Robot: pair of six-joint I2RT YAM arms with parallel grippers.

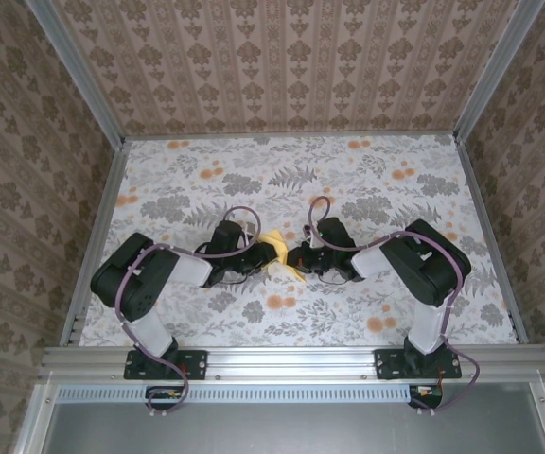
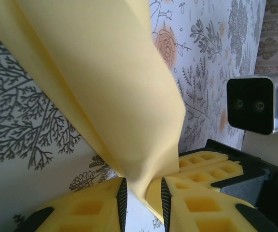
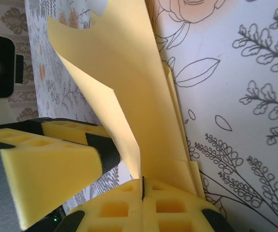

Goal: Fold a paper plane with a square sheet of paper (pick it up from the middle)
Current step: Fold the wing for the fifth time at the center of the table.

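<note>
- The sheet of paper (image 1: 277, 248), pale yellow and already folded into layers, hangs at the middle of the floral table (image 1: 348, 180), caught between the two pincers that meet there tip to tip.
- The right gripper (image 3: 142, 192) is clamped on it: in its wrist view the pads meet in a thin seam and the paper's lower edge goes straight into that seam.
- The left gripper (image 2: 144, 205) has a pad on either side of a folded flap, jaws only narrowly apart. They don't actually press it yet.
- The relation that matters, to my eye: the paper lies straight ahead of both pincers, its long axis rising away from the pads, so neither arm is nearer. Only the right arm has a hold on it so far.
- Hard to make out: from above the grippers cover most of the sheet, and up close the folds crowd the lens, so I can't count the layers or find a centre crease.
</note>
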